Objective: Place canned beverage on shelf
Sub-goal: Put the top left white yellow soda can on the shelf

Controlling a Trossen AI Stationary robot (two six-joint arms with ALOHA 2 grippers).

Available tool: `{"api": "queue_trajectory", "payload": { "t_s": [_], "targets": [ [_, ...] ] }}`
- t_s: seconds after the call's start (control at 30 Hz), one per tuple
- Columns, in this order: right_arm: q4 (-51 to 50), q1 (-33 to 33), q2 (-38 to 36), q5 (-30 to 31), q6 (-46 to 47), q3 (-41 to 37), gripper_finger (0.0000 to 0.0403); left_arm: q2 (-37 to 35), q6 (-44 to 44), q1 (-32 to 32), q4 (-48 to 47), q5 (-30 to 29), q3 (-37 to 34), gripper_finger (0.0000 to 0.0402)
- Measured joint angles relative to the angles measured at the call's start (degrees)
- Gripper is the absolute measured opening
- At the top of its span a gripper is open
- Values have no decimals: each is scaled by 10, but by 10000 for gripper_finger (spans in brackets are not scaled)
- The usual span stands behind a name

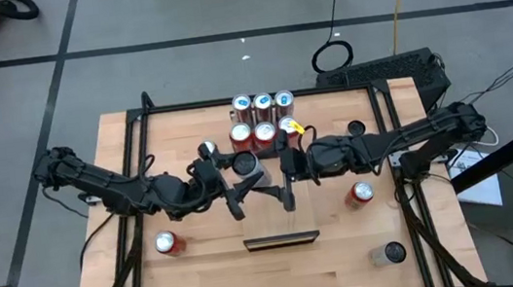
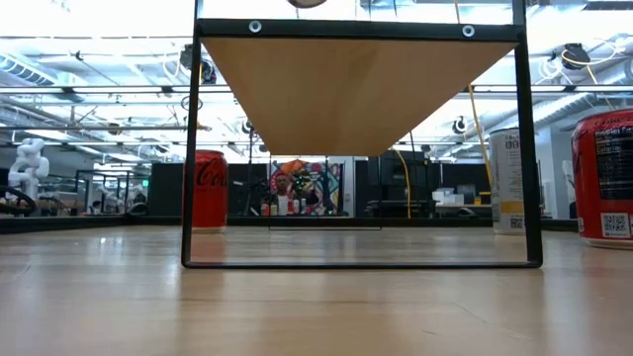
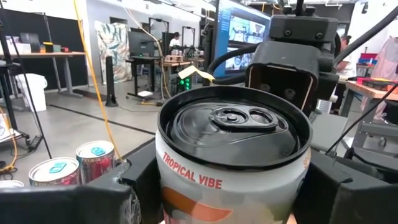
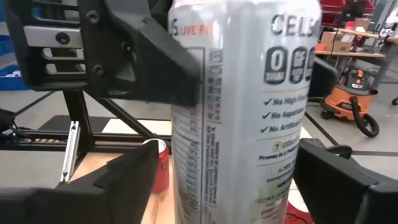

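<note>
We see the silver can (image 1: 246, 163) upright, clasped by the left gripper (image 3: 230, 186) above the table's middle. The right gripper (image 4: 230, 186) faces it from 3 o'clock, its fingers (image 4: 124, 180) spread to either side of the can's body; we cannot see them pressing it. The shelf (image 1: 281, 221) runs lengthwise from 12 to 6 o'clock, and its bare stretch lies at about 5 o'clock from the can. We judge both arms about equally near it.

Both arms meeting at a silver can (image 1: 247, 163) mid-table
</note>
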Motion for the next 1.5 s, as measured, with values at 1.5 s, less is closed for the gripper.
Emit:
{"api": "queue_trajectory", "payload": {
  "t_s": [1.5],
  "targets": [
    [-16, 2, -4, -159, 29, -34, 219, -62, 50, -64, -71, 4, 0, 373]
  ]
}}
